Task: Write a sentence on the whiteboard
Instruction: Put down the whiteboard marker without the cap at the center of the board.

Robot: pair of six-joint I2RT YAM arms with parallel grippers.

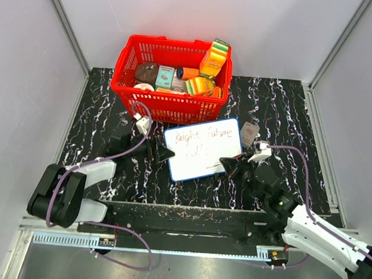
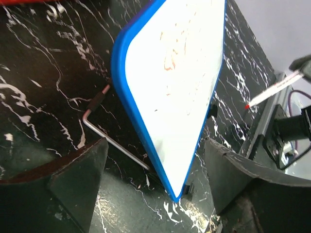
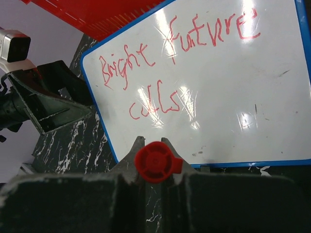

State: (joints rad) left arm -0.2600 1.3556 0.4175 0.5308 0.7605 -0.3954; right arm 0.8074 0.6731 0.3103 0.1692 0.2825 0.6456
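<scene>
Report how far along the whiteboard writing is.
Done: the sentence reads "Bright Future" above a shorter scrawl on the whiteboard. In hand: the right hand grips the red marker; the left hand brackets the board's edge. Left: unclear whether more words follow.

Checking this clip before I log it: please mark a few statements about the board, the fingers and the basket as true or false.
1. The board carries red writing in two lines. True.
2. The right fingers hold a marker. True.
3. The board lies inside the basket. False: it is on the table, in front of the basket.
4. The left fingers are closed on the marker. False: they stand open at a corner of the board.
5. The basket is empty. False: it holds several packets.
</scene>
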